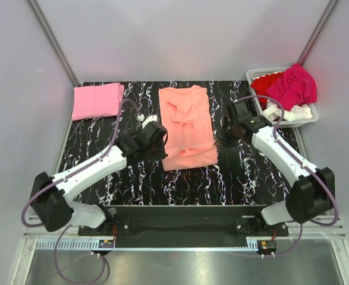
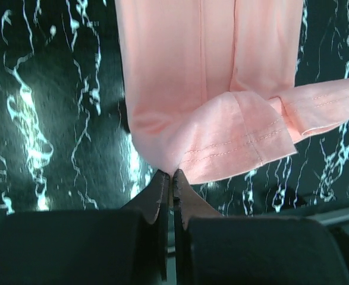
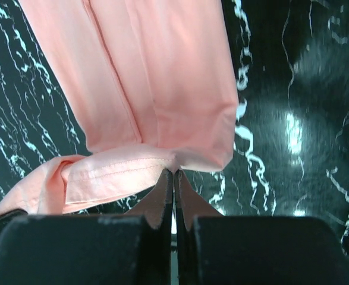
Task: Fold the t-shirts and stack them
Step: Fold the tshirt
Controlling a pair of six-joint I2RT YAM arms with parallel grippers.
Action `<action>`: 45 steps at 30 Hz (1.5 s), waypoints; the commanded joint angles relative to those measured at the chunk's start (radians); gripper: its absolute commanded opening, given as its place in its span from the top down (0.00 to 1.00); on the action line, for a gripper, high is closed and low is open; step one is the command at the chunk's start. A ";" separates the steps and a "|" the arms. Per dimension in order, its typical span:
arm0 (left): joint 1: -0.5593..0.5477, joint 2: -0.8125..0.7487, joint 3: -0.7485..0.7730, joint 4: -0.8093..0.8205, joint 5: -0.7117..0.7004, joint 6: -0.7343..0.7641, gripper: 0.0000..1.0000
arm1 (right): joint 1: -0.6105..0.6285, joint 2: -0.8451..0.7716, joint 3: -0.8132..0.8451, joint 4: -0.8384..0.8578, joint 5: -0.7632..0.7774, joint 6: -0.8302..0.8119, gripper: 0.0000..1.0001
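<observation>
A salmon-orange t-shirt (image 1: pixel 186 122) lies mid-table, folded into a long strip, its near end doubled over. My left gripper (image 1: pixel 162 144) is shut on the strip's left edge near that fold. In the left wrist view the left gripper (image 2: pixel 173 173) pinches a corner of the salmon-orange t-shirt (image 2: pixel 180 89). My right gripper (image 1: pixel 219 142) is shut on the right edge. In the right wrist view the right gripper (image 3: pixel 174 172) nips the salmon-orange t-shirt (image 3: pixel 162 77) by the stitched hem. A folded light pink t-shirt (image 1: pixel 97 101) lies at the back left.
A white slatted basket (image 1: pixel 308 120) stands at the back right with magenta (image 1: pixel 293 86), red (image 1: pixel 263 83) and white (image 1: pixel 287 111) shirts heaped in it. The table (image 1: pixel 103 166) is black marble-patterned.
</observation>
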 commanded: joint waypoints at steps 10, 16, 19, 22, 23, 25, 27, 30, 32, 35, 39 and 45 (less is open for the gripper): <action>0.190 0.311 0.260 0.077 0.199 0.231 1.00 | -0.075 0.222 0.226 0.077 -0.021 -0.134 1.00; 0.239 0.420 0.349 0.074 0.251 0.274 1.00 | -0.093 0.326 0.271 0.099 -0.058 -0.154 1.00; 0.256 0.464 0.372 0.083 0.273 0.286 1.00 | -0.104 0.375 0.307 0.103 -0.061 -0.154 1.00; 0.271 0.504 0.400 0.083 0.290 0.292 1.00 | -0.113 0.420 0.330 0.111 -0.073 -0.148 1.00; 0.276 0.513 0.406 0.084 0.297 0.295 1.00 | -0.115 0.434 0.350 0.111 -0.076 -0.150 1.00; 0.286 0.539 0.426 0.089 0.305 0.303 1.00 | -0.120 0.472 0.382 0.110 -0.077 -0.150 1.00; 0.294 0.562 0.450 0.090 0.320 0.314 1.00 | -0.126 0.515 0.407 0.102 -0.082 -0.153 1.00; 0.313 0.602 0.481 0.081 0.333 0.322 1.00 | -0.132 0.575 0.459 0.087 -0.087 -0.157 1.00; 0.328 0.630 0.493 0.084 0.349 0.325 1.00 | -0.136 0.602 0.493 0.074 -0.091 -0.159 1.00; 0.346 0.671 0.518 0.081 0.372 0.328 0.99 | -0.144 0.654 0.522 0.061 -0.088 -0.151 1.00; 0.365 0.720 0.562 0.075 0.395 0.335 0.96 | -0.156 0.707 0.541 0.051 -0.070 -0.136 1.00; 0.406 0.800 0.651 0.052 0.429 0.349 0.85 | -0.172 0.776 0.585 0.030 -0.076 -0.119 1.00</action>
